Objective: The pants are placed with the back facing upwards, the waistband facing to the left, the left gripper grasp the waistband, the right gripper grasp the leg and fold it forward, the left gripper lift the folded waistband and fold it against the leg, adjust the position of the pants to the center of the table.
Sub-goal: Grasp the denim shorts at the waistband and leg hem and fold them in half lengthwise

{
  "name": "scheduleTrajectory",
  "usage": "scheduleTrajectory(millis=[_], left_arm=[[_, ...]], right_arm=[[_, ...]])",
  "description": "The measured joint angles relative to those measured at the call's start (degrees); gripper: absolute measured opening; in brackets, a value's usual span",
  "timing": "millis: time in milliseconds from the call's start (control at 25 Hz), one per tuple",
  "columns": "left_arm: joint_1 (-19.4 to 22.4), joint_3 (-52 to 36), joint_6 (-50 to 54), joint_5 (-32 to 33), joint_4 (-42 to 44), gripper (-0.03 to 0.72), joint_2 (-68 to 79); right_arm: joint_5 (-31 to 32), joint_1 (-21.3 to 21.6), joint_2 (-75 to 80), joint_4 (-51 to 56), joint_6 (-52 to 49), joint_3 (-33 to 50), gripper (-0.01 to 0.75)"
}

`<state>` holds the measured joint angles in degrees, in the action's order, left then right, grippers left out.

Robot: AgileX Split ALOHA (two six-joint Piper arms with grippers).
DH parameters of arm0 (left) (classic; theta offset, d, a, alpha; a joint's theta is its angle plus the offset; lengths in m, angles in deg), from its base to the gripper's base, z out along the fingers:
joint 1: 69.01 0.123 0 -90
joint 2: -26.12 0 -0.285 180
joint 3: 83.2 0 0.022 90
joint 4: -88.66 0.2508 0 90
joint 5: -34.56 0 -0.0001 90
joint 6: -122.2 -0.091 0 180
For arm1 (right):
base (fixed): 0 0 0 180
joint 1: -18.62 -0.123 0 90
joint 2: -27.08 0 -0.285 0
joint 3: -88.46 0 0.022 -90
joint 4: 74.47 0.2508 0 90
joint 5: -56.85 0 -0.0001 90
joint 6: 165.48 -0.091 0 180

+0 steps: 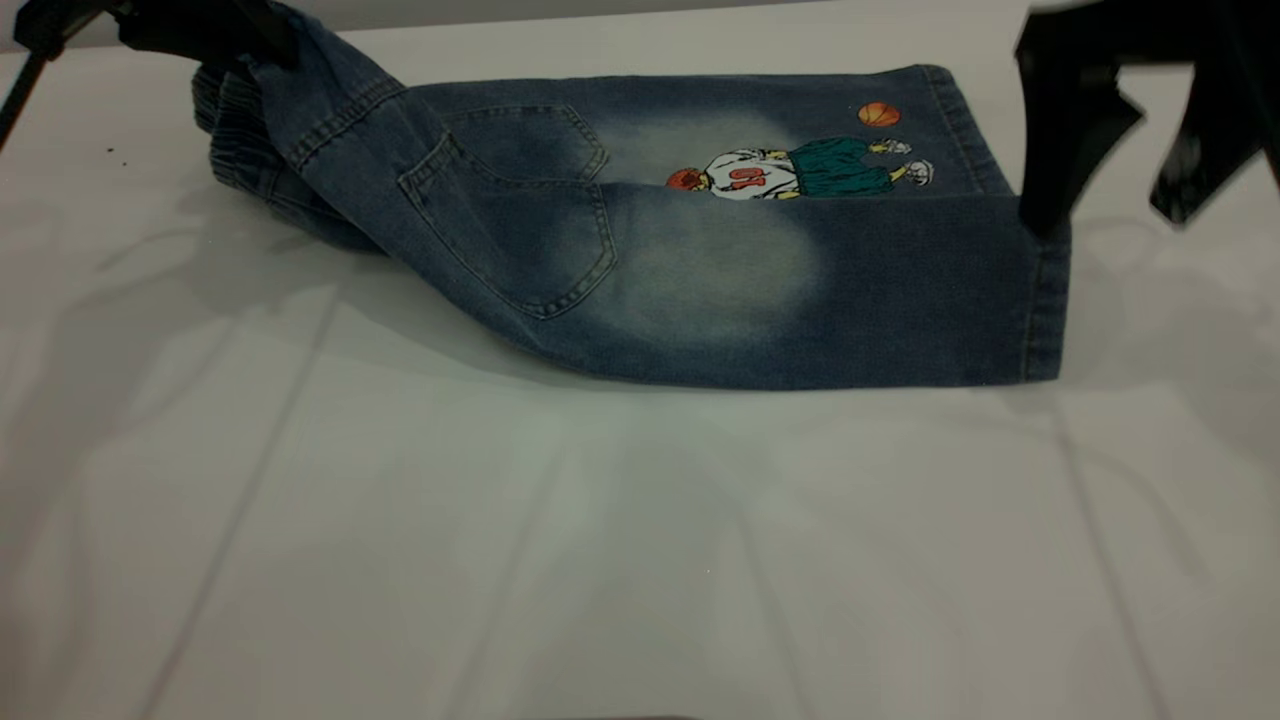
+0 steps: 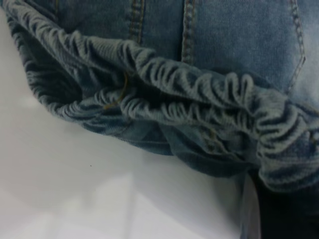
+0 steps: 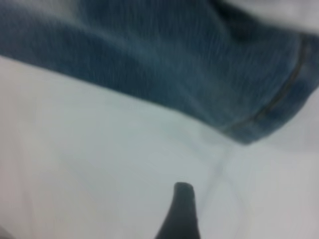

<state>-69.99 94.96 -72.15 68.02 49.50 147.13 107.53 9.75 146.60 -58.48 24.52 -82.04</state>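
**Folded denim pants, waistband lifted at upper left**

Exterior view: the pants (image 1: 640, 240) lie across the upper half of the frame on the white table (image 1: 600, 560), folded lengthwise so the plain leg (image 1: 800, 290) with its whitish faded patch overlaps the leg bearing the basketball-player print (image 1: 800, 168). A back pocket (image 1: 530, 240) faces up. At upper left the left gripper (image 1: 200, 30) holds the gathered waistband (image 1: 235, 120) raised off the table, fingers closed on the cloth. At upper right the right gripper (image 1: 1100, 130) hangs just above the hem end, no finger tip touching the leg's corner, fingers spread wide and holding nothing.

Left wrist view: the ruched waistband (image 2: 199, 94) in close-up, its folds bunched double above the table (image 2: 75, 189); a dark finger shows at the lower right.

Right wrist view: a blurred hem corner of the leg (image 3: 249, 119) over the table (image 3: 89, 164), with one dark fingertip (image 3: 182, 209) at the lower edge, clear of the cloth.
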Motion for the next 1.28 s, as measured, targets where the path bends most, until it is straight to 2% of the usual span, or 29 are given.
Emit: scheduleTrajectory(millis=[200,480,840,920,960,1040,1120,1160,1280], left_arm=[[0.0,0.0,0.0,0.1,0.0,0.090,0.0],[0.0,0.0,-0.1,0.3,0.0,0.090,0.0],[0.0,0.0,-0.1,0.5,0.0,0.090,0.0],[0.0,0.0,-0.1,0.5,0.0,0.090,0.0],[0.0,0.0,-0.1,0.5,-0.1,0.090,0.0],[0.0,0.0,-0.1,0.5,0.0,0.090,0.0],[0.0,0.0,-0.1,0.5,0.0,0.090,0.0],[0.0,0.0,-0.1,0.5,0.0,0.090,0.0],[0.0,0.0,-0.1,0.5,0.0,0.090,0.0]], right_arm=[[-7.1,0.0,0.1,4.9,3.0,6.6,0.560],[-18.1,0.0,1.6,20.3,19.1,13.1,0.560],[-24.0,0.0,6.9,22.5,22.5,13.2,0.539],[-24.3,0.0,7.8,22.5,22.6,13.2,0.486],[-24.3,0.0,7.9,22.5,22.8,13.2,0.435],[-24.3,0.0,7.9,22.8,24.1,13.2,0.303],[-23.8,0.0,7.9,24.7,27.1,13.2,0.132],[-23.5,0.0,7.9,26.1,29.2,13.2,0.078],[-22.1,0.0,7.9,32.6,36.2,13.2,0.035]])
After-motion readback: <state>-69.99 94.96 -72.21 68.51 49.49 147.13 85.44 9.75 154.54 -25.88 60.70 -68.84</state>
